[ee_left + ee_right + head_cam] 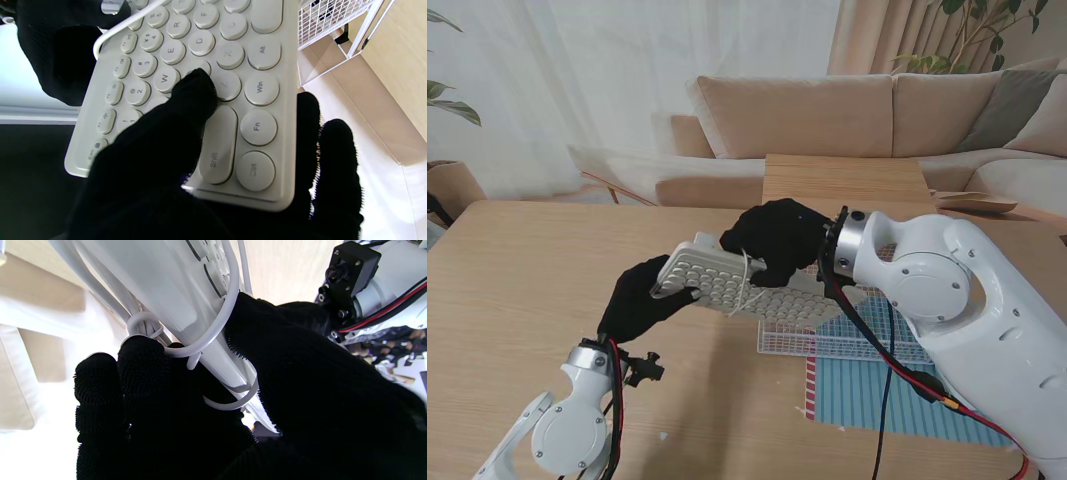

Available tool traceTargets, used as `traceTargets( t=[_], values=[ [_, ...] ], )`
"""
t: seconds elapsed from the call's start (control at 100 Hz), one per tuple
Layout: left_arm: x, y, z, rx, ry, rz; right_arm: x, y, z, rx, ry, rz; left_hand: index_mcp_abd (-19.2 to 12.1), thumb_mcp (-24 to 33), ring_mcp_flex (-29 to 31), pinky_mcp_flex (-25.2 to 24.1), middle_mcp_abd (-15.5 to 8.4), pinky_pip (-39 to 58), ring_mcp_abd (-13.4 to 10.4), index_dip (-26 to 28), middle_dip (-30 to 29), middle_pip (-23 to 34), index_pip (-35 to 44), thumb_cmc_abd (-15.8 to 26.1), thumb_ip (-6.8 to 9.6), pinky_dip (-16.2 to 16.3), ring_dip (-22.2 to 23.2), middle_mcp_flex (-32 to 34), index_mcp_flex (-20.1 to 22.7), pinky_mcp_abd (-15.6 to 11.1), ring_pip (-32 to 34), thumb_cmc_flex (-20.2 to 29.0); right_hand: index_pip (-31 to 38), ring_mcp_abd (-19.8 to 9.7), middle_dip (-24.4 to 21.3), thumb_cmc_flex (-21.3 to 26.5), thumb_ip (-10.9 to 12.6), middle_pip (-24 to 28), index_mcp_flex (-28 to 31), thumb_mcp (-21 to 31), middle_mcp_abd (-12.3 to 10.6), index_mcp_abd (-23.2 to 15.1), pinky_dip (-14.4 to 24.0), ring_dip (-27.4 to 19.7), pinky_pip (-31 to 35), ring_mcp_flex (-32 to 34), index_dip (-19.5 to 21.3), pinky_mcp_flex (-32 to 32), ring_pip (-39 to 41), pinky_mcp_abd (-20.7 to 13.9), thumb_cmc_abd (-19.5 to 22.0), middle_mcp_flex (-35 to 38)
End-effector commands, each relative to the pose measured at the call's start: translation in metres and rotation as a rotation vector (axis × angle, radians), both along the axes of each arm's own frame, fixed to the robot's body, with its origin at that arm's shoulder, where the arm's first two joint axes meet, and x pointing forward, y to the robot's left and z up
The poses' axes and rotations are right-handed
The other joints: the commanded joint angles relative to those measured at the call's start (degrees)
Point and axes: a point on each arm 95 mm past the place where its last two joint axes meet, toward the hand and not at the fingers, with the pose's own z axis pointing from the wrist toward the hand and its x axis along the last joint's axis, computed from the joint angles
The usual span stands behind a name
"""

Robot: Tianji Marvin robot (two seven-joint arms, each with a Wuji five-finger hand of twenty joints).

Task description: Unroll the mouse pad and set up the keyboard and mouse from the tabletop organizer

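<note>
A white keyboard (727,283) with round keys hangs in the air over the table's middle, tilted. My left hand (642,298) in a black glove is shut on its left end, thumb on the keys (186,110). My right hand (772,240) is shut on the keyboard's far edge, with the white cable (213,326) looped around its fingers (143,380). The keyboard's edge crosses the right wrist view. The blue striped mouse pad (877,395) lies flat on the table at right, nearer to me than the white wire organizer (847,335). The mouse is not visible.
The wire organizer's white grid (328,16) stands just beyond the keyboard's end in the left wrist view. A beige sofa (847,120) lies beyond the wooden tabletop (517,300). My right arm (957,300) covers the table's right side.
</note>
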Motion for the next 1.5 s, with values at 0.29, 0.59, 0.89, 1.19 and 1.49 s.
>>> traceTargets(
  t=[0.29, 0.59, 0.89, 1.19, 1.49],
  values=[
    [-0.022, 0.026, -0.018, -0.074, 0.065, 0.072, -0.012, 0.038, 0.001, 0.008, 0.038, 0.065, -0.66, 9.53, 4.87, 0.99, 1.99, 3.24, -1.06, 1.88, 5.64, 4.93, 4.54, 4.24, 1.09, 0.98, 2.49, 6.03, 1.24, 0.03, 2.11, 6.29, 7.42, -1.96, 0.96, 5.46, 3.86, 1.98, 2.19, 8.38, 0.02, -13.88, 1.34, 0.48, 0.26, 1.61, 3.37, 0.68, -0.53, -1.52, 4.64, 0.15],
    [-0.033, 0.04, -0.022, -0.139, 0.085, 0.114, -0.02, 0.047, 0.004, -0.014, 0.012, 0.08, -0.51, 11.19, 5.93, 1.99, 1.74, 2.73, -1.9, 2.88, 6.42, 4.55, 5.07, 3.55, 0.64, 0.47, 2.82, 6.81, 1.37, -0.34, 1.63, 6.19, 5.8, -4.25, 0.45, 3.51, 4.76, 2.66, -1.96, 3.73, -3.49, -15.73, -0.32, -0.33, -1.6, -2.14, 4.46, -2.3, -2.17, -5.15, 9.11, -3.71],
    [-0.03, 0.036, -0.024, -0.112, 0.034, 0.11, -0.02, 0.031, -0.006, -0.044, 0.005, 0.023, -1.98, 15.05, 7.36, 4.48, -0.2, 1.67, -3.96, 4.08, 7.78, 2.94, 6.36, 1.71, -0.64, -1.35, 3.41, 8.39, 1.78, -3.01, 0.16, 4.85, -15.51, -2.96, -5.0, -7.01, 11.36, -2.62, -11.66, -2.67, -5.61, -10.0, -2.01, -4.93, -5.17, -19.31, 7.58, -16.58, -11.3, -8.53, 18.38, -22.15],
    [-0.026, 0.031, -0.027, -0.102, 0.003, 0.128, -0.022, 0.002, -0.025, -0.043, 0.049, -0.1, -2.86, 16.96, 8.78, 5.77, -0.99, 2.06, -4.31, 4.14, 8.07, 2.42, 7.32, 0.69, -1.24, -1.9, 3.47, 9.79, 2.64, -3.41, -0.4, 3.96, -26.29, -0.24, -17.57, -16.52, 11.41, -11.6, -17.4, -13.41, -2.48, -2.7, -2.18, -10.95, -7.81, -30.64, 3.62, -25.78, -20.74, -9.11, 23.08, -30.36],
    [-0.03, 0.036, -0.033, -0.088, 0.034, 0.143, -0.031, -0.018, -0.057, -0.038, 0.091, -0.192, -2.01, 17.08, 9.37, 6.23, -0.29, 1.99, -3.85, 3.75, 7.95, 2.38, 7.29, 0.7, -1.26, -2.27, 3.64, 9.99, 2.73, -2.19, -0.58, 4.16, -26.13, -0.59, -18.2, -14.82, 11.48, -10.57, -16.44, -14.09, -2.7, -3.35, -1.87, -10.7, -7.39, -30.57, 3.71, -26.1, -19.57, -9.85, 22.97, -30.09]
  ],
)
